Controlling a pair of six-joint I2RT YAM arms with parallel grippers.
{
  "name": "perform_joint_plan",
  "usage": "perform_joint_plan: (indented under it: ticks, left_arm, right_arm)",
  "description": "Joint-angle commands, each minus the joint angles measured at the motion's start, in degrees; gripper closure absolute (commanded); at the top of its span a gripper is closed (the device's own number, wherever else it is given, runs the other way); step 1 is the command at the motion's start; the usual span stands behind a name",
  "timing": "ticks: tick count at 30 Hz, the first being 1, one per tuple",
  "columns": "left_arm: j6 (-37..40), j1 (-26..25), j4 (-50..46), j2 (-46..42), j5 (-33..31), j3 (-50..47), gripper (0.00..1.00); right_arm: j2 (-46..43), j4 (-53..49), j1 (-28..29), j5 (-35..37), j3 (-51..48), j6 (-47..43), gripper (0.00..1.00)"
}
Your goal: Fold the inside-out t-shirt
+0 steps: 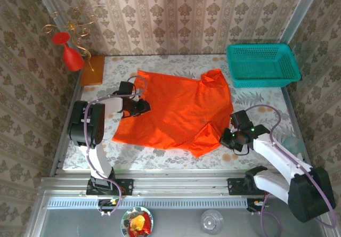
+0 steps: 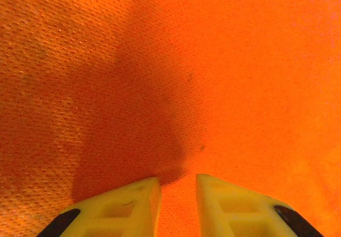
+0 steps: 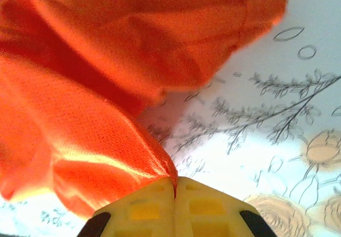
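Entry, both arms on the cloth.

The inside-out t-shirt point(image 1: 176, 109) lies spread over the middle of the desk point(image 1: 256, 106). It is bright orange and mostly flat. Its collar end points toward the far right corner, and its near hem lies close to the near edge. One far corner of the cloth comes near the teal basket point(image 1: 264, 81), which sits in the far right corner of the desk; we cannot tell if they touch.

Left arm point(image 1: 85, 122): it reaches in from the left edge, and the left jaws rest on the shirt's left border. In the left wrist view the two yellow fingers point(image 2: 128, 205) stand a little apart. Flat orange weave point(image 2: 213, 61) shows in the narrow gap. We see no fold caught there, but we read these jaws as partly shut.

Right arm point(image 1: 277, 157): it reaches toward the shirt's near right corner. In the right wrist view the fingers point(image 3: 144, 210) are pressed together, and a tuck of orange cloth point(image 3: 106, 61) runs into the seam between them. The right jaws are clenched on the t-shirt. The cloth beside them is bunched and raised off the flowered desk cover point(image 3: 266, 141).

At the far left corner we note an orange-brown wooden block point(image 1: 92, 71). A red goblet-shaped ornament point(image 1: 72, 57) is just beside it, and both are apart from the shirt.
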Motion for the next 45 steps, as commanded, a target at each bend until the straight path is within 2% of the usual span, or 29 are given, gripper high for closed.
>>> perform_joint_plan:
  ticks: [1, 9, 15, 19, 22, 27, 32, 36, 45]
  left_arm:
    - [-1.3, 3.1, -2.8, 2.2, -5.7, -1.2, 0.73]
    - [-4.7, 5.8, 0.7, -0.8, -6.3, -4.7, 0.71]
    - [-6.3, 5.5, 1.9, -4.8, -2.2, -6.3, 0.68]
    - [-5.8, 5.0, 0.2, -9.9, 0.0, -5.9, 0.66]
    - [-5.2, 4.6, -2.3, -14.0, 1.0, -5.0, 0.65]
    - [-2.1, 3.5, -8.6, -19.6, 0.6, -4.7, 0.63]
    - [0.5, 3.7, -13.6, -24.8, -1.9, -9.5, 0.62]
    - [1.0, 5.2, -15.2, -29.0, -2.7, -14.7, 0.62]
    - [0.7, 7.7, -17.4, -36.3, -2.0, -22.3, 0.63]
  right_arm:
    - [-3.3, -7.2, 1.1, -1.6, 1.4, 2.4, 0.98]
    - [-9.2, -14.1, 5.2, -0.7, -3.1, 8.3, 0.96]
    - [-11.8, -16.4, 5.3, 0.4, -0.1, 9.5, 0.70]
    - [-8.4, -15.2, 5.3, 2.8, 5.5, 7.3, 0.60]
    - [-3.1, -10.6, 4.8, 4.2, 8.4, 4.9, 0.55]
    - [11.4, -1.7, 2.2, 2.8, 15.8, -2.5, 0.49]
    - [28.4, 4.7, 0.5, -0.8, 25.0, -9.6, 0.43]
    - [39.6, 8.6, -1.6, -4.6, 29.6, -11.6, 0.41]
    - [59.4, 9.7, -10.7, -9.5, 42.5, -14.7, 0.36]
